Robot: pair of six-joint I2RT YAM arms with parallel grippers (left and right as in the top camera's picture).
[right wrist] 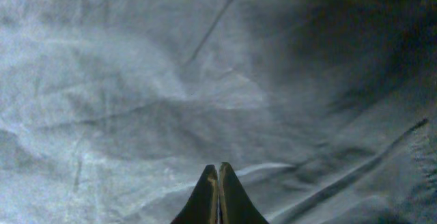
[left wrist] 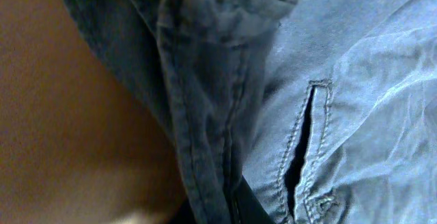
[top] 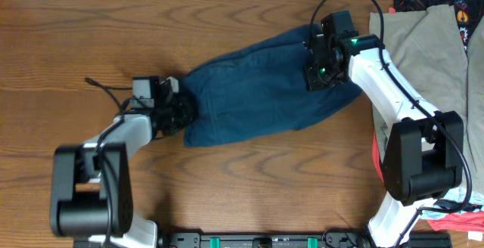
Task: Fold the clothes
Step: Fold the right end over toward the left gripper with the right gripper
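One navy garment lies spread (right fingers pressed together over it).

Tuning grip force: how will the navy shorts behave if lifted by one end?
Probably floppy: the shorts lie flat and creased on the table, so a lifted end should sag. Likely light; the cloth looks thin. The stitched seam beside the pocket slit looks thicker, so it may grip better.

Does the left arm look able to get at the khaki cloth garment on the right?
Probably not. The left gripper sits at the far end of the dark navy cloth shorts, and the right arm lies between it and the khaki cloth garment.
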